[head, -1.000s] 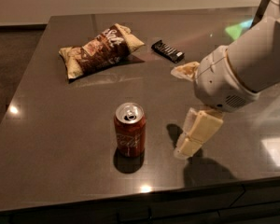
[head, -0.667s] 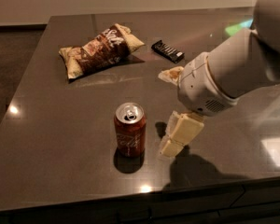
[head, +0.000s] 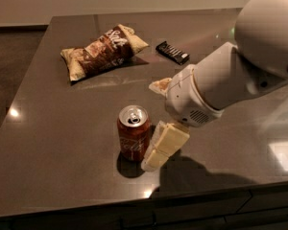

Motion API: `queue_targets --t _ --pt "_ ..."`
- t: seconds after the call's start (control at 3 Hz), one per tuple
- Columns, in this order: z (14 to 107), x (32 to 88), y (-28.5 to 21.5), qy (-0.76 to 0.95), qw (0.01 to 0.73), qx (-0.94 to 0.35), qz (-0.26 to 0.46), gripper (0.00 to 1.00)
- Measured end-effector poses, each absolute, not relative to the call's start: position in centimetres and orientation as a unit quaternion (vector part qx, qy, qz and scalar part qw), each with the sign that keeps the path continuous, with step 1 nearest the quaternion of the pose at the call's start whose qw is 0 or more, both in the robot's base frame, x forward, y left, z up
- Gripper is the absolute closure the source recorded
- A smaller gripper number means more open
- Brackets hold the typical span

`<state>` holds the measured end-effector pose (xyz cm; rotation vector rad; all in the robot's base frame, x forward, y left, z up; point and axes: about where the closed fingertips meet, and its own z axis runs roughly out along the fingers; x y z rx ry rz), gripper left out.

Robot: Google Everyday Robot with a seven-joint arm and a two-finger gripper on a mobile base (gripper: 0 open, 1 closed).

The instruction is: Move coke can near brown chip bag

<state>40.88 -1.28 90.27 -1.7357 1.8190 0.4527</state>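
Note:
The coke can (head: 133, 133) is red with a silver top and stands upright on the dark table (head: 48, 128) near its front edge. The brown chip bag (head: 103, 51) lies flat at the back left, well apart from the can. My gripper (head: 152, 124) is just right of the can and open. One cream finger (head: 164, 145) touches or nearly touches the can's right side. The other finger (head: 160, 85) points out behind the can. The can is not between the fingers.
A small flat black candy bar (head: 173, 52) lies right of the chip bag at the back. My white arm (head: 240, 75) covers the right part of the table. The table's front edge (head: 86, 210) runs just below the can.
My gripper and arm have moved left across the table, from well right of the can to right beside it. The can and the chip bag have not moved.

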Motion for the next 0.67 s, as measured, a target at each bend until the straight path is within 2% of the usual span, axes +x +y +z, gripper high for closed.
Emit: queue_targets --t 0.67 --pt "89.75 40.73 0.72 0.681 0.306 -0.633 0.203 0.00"
